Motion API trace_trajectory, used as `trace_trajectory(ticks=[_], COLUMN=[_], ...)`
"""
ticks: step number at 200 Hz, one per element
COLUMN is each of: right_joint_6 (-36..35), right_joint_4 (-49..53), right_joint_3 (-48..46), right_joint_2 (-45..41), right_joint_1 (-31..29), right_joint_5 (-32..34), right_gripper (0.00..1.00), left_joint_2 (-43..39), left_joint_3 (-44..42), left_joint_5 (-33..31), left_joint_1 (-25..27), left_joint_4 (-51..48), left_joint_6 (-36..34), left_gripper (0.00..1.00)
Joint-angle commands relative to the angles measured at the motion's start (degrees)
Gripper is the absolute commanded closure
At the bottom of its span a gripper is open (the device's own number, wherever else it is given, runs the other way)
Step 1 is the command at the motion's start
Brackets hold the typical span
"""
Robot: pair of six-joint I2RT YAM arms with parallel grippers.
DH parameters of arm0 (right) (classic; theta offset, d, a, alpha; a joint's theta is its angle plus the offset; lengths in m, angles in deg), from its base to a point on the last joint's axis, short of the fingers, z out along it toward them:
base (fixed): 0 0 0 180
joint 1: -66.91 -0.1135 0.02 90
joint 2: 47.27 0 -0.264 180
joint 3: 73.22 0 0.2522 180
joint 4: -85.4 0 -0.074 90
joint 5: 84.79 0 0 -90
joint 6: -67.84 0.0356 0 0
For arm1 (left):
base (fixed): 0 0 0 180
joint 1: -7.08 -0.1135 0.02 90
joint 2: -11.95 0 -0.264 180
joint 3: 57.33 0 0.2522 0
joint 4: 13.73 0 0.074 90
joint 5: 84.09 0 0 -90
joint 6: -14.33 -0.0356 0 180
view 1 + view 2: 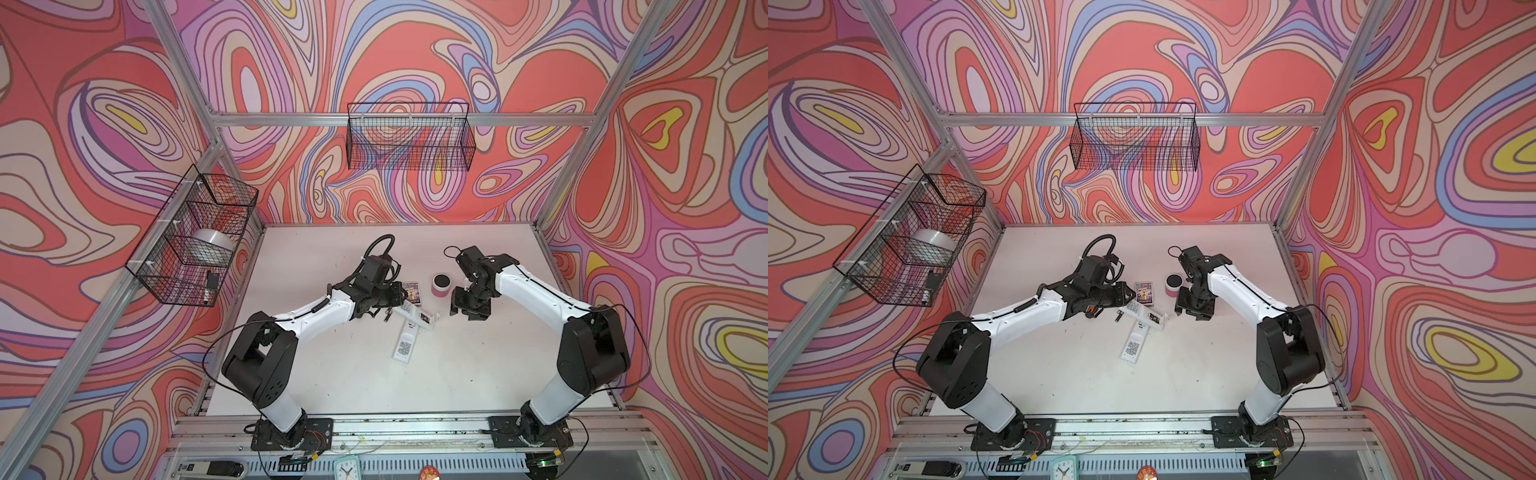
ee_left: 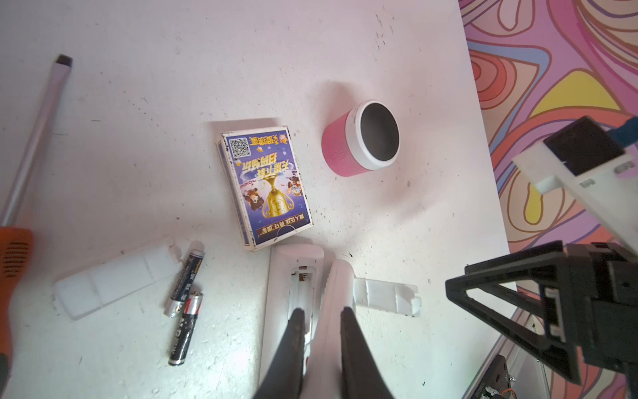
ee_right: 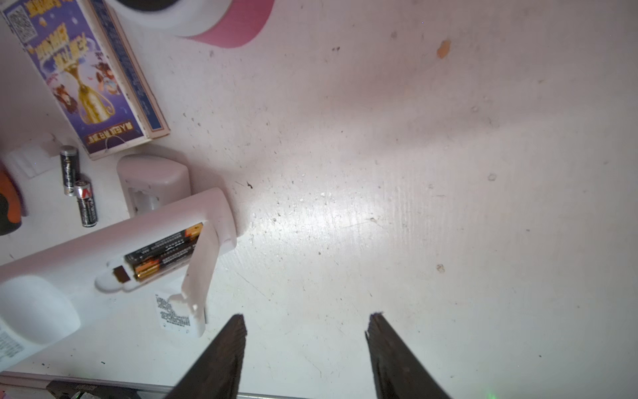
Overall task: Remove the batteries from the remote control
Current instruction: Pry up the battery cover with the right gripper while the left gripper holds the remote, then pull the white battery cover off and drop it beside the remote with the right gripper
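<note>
White plastic remote (image 3: pixel 69 238), clamped in my left gripper (image 2: pixel 322 312), holds two batteries (image 3: pixel 162 248) yet to come out. Two loose batteries (image 2: pixel 183 328) lie just beside that gripper. My right gripper (image 3: pixel 306 316) hangs apart, empty.

I find bare table (image 1: pixel 478 353) on the right-arm side of the remote (image 1: pixel 417 320); card box (image 1: pixel 410 288) and pink cylinder (image 1: pixel 441 286) crowd behind it.

Two dark, silver-ended AAA batteries (image 2: pixel 183 304) loose on the surface (image 2: pixel 138 138), touching; two more batteries (image 3: pixel 165 251) side by side inside a white remote control (image 3: pixel 69 252), cover (image 3: pixel 202 276) ajar.
</note>
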Motion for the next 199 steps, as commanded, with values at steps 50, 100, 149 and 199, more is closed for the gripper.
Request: trace_trajectory(ticks=[50,100,149,199], right_joint_6=[-1.5,-2.0,-3.5,-4.7], right_joint_4=[-7.0,-5.9,-2.2,0.8], right_joint_3=[2.9,4.5,7.6,10.4], right_joint_2=[1.2,6.6,12.5,13.7], right_joint_1=[0.1,-1.5,-4.5,-4.4], right_joint_5=[-16.1,-14.7,-10.7,-7.5], right_gripper=[0.07,0.26,0.45,0.74], left_joint_2=[1.8,2.4,2.4,2.6], left_joint_3=[-0.7,-0.6,-0.7,-0.5], left_joint_5=[0.5,0.5,-0.4,-1.9], left_joint_1=[-0.3,-0.3,-0.2,0.7], left_joint_4=[-4.6,-4.4,-4.4,-4.5], left_joint_6=[-1.5,-0.6,0.0,0.6], left_gripper=[1.00,1.00,1.00,1.00])
